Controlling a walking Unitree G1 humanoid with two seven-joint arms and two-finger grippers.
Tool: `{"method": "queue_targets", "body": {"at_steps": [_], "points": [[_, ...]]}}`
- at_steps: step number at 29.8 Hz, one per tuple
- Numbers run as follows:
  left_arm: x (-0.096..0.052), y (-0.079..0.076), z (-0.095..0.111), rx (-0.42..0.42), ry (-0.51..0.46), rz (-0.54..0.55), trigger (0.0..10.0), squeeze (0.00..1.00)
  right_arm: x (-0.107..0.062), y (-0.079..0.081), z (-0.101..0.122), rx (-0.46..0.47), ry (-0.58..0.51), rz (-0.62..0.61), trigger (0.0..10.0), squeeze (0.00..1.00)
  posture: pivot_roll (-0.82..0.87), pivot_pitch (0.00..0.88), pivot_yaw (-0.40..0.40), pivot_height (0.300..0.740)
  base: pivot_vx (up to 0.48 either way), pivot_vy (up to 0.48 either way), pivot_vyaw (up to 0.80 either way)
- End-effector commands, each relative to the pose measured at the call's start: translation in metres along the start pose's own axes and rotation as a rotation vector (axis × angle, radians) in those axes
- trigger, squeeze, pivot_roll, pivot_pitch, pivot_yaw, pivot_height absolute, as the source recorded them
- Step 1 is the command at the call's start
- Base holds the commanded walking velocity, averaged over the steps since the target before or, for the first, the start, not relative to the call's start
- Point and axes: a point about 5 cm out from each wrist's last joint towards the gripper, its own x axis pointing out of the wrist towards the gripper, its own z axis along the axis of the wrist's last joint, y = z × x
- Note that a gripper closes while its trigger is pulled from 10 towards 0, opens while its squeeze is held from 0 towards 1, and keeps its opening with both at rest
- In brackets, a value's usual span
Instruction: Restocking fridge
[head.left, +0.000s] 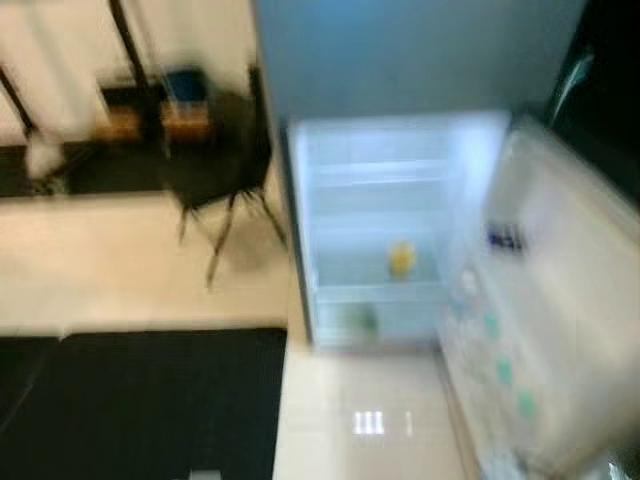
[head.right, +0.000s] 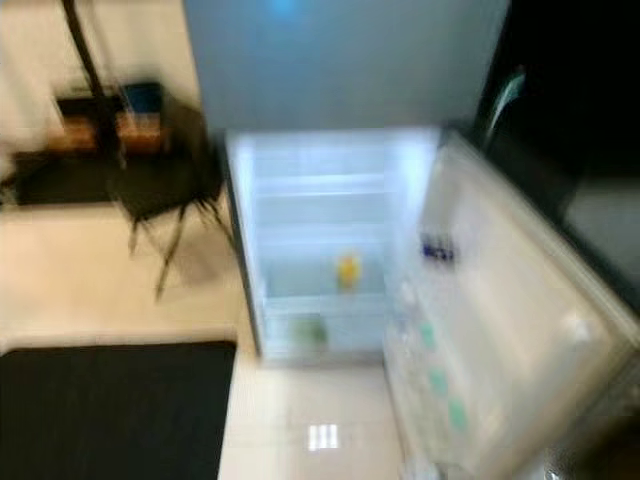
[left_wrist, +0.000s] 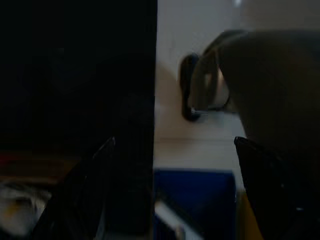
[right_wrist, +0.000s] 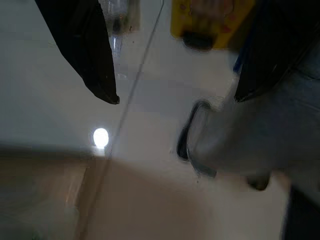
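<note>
Yellow item (head.left: 402, 259) in open fridge (head.left: 380, 230); both pincers spread; no legible labels.

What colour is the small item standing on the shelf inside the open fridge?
Yellow. The small item shows best in the left eye view, though blurred.

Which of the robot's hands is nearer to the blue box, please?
Left, as far as can be judged. The left hand hangs open right over the blue box; the right hand, also open, hangs over pale floor beside a yellow packet.
</note>
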Motion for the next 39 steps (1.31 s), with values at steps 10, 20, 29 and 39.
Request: {"method": "queue_targets", "body": {"at_steps": [10,20,29,39], "points": [[0.002,-0.001,0.009,0.004,-0.026,0.000,10.0,0.00,0.000,0.002,-0.004,0.014,0.011,0.010,10.0,0.00,-0.05,0.000,-0.022,0.740,0.000,-0.144,0.00],[0.002,-0.002,0.010,0.004,-0.031,-0.001,10.0,0.00,-0.006,-0.025,0.002,0.051,0.000,-0.162,10.0,0.00,-0.05,0.000,-0.022,0.740,0.000,0.000,0.00],[0.002,-0.002,0.014,-0.009,-0.053,-0.010,10.0,0.00,-0.058,-0.130,0.023,0.244,-0.063,-0.730,10.0,0.00,-0.05,0.000,-0.024,0.740,0.000,0.000,0.00],[0.002,-0.001,0.021,-0.051,-0.108,-0.015,10.0,0.00,-0.112,-0.191,0.055,0.516,-0.293,-1.033,10.0,0.00,-0.04,0.000,-0.029,0.740,0.000,0.000,0.00]]}}
